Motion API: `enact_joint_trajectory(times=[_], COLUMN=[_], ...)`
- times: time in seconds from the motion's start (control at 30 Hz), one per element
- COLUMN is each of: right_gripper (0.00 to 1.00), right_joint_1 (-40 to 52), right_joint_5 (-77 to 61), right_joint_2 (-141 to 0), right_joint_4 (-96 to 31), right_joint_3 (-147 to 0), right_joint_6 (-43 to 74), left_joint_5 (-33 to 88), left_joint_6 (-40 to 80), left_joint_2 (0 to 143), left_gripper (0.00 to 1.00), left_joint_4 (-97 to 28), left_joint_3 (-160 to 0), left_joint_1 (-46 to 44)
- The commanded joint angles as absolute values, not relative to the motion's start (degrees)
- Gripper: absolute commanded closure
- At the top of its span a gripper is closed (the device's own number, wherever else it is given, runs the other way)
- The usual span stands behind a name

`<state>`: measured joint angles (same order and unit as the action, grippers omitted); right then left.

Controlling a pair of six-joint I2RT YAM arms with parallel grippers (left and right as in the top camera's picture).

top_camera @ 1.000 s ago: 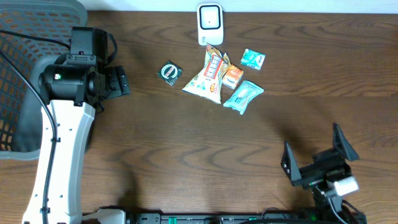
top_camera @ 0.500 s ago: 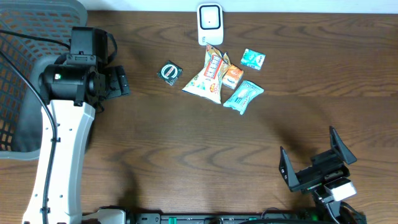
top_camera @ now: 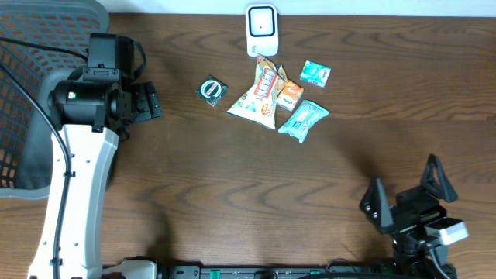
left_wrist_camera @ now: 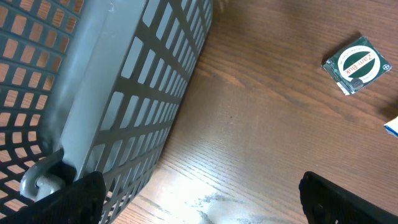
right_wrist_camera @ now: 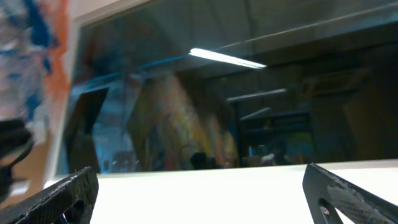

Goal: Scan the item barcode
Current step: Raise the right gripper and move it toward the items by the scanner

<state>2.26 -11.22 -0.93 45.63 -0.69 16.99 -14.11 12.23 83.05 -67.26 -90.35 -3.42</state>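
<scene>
Items lay clustered at the far centre of the tabletop: a snack bag, an orange packet, two teal packets, and a dark green round-label packet apart to their left. The white scanner stood just behind the cluster. Left gripper was spread, empty, beside the mesh basket. Right gripper was spread, empty, at the near right edge, well apart from the items.
</scene>
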Motion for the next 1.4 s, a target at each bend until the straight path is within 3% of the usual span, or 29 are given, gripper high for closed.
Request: enact_joint_trajectory(times=[0.0, 0.2, 0.33, 0.67, 0.97, 1.1, 1.2, 1.37], right_gripper=[0.01, 0.01, 0.01, 0.01, 0.01, 0.01, 0.01, 0.01], right_joint_1=[2.13, 2.13, 2.13, 3.81, 3.86, 3.86, 3.97, 6.98], right_joint_5=[-3.88, -4.34, -18.68, -35.97, -55.99, -55.81, -52.95, -47.24], right_joint_2=[-4.1, -18.61, -36.47, -63.77, -72.66, -75.18, -75.99, -75.57], right_joint_4=[45.74, 43.38, 38.09, 5.63, -3.36, -4.1, -5.15, -5.17], right_joint_3=[-5.54, -16.32, -29.58, -51.13, -51.09, -50.89, -50.89, -50.92], right_joint_6=[19.68, 19.66, 14.09, 13.23, 17.02, 18.48, 28.53, 29.39], left_joint_5=[-15.07, -15.07, -15.07, -15.07, -15.07, -15.07, -15.07, -15.07], left_joint_6=[12.56, 12.56, 12.56, 12.56, 12.56, 12.58, 12.56, 12.56], left_joint_2=[82.61, 82.61, 82.61, 82.61, 82.61, 82.61, 82.61, 82.61], left_gripper=[0.02, 0.02, 0.02, 0.02, 0.02, 0.02, 0.02, 0.02], left_joint_4=[-67.48, -67.48, -67.48, -67.48, -67.48, -67.48, -67.48, -67.48], left_joint_3=[-90.87, -90.87, -90.87, -90.87, -90.87, -90.87, -90.87, -90.87], left_joint_1=[-3.11, -3.11, -3.11, -3.11, -3.11, -3.11, -3.11, -3.11])
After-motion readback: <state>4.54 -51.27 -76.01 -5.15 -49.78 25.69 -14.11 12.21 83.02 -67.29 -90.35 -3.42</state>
